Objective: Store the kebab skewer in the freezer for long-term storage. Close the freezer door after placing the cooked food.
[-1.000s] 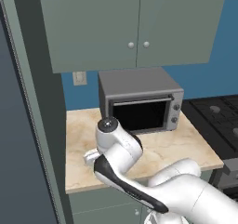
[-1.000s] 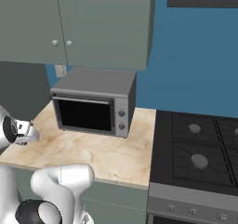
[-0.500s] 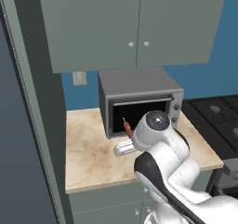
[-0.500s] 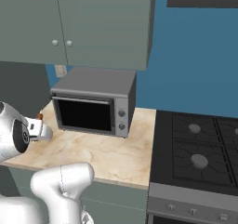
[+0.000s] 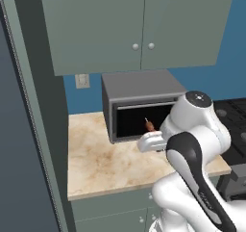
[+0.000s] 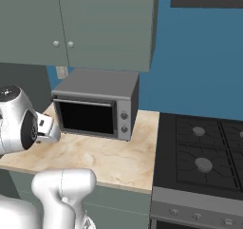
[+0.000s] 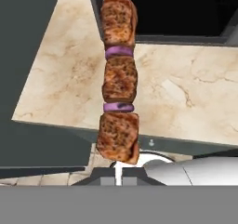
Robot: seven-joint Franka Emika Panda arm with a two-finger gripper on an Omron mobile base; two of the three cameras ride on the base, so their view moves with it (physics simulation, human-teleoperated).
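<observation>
Kebab skewer [image 7: 119, 81] looks light, stiff along thin pale stick, meat chunks likely soft, greasy, prone to sliding; best hold judged at bare stick end below lowest chunk, not on meat. Three reddish-brown chunks, two purple slices between, stick upright along hand view. Skewer rides above gripper [image 5: 150, 140], over marbled worktop [image 5: 101, 163], in front of toaster oven [image 5: 139, 106]. Jaws seem pinched on stick base, fingertips hidden, so cannot tell for sure.
</observation>
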